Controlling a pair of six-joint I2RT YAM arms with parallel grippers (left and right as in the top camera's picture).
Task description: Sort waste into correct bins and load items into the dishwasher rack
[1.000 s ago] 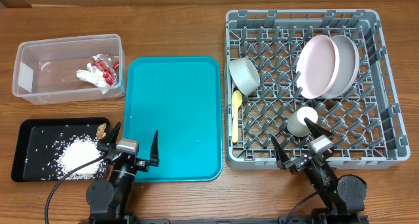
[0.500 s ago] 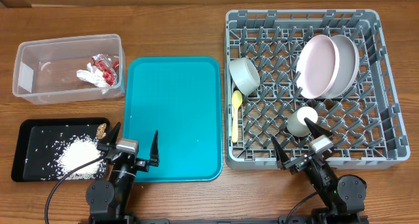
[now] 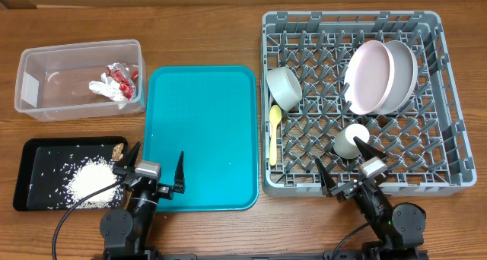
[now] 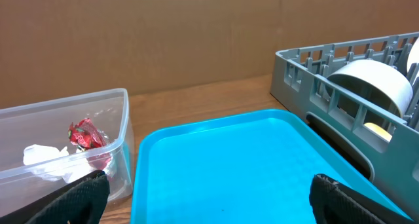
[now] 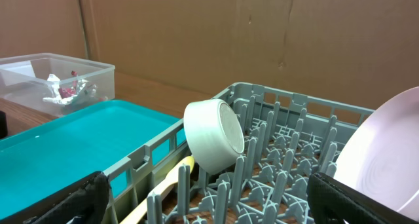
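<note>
Arms [image 3: 131,213] low and level, jaws wide

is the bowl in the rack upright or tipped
Tipped: the bowl rests on its side against the rack pegs, its round face turned sideways.

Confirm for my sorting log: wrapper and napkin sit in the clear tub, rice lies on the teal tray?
No: the overhead view shows the rice in the black tray, not on the teal tray. Wrapper and napkin do sit in the clear tub.
</note>
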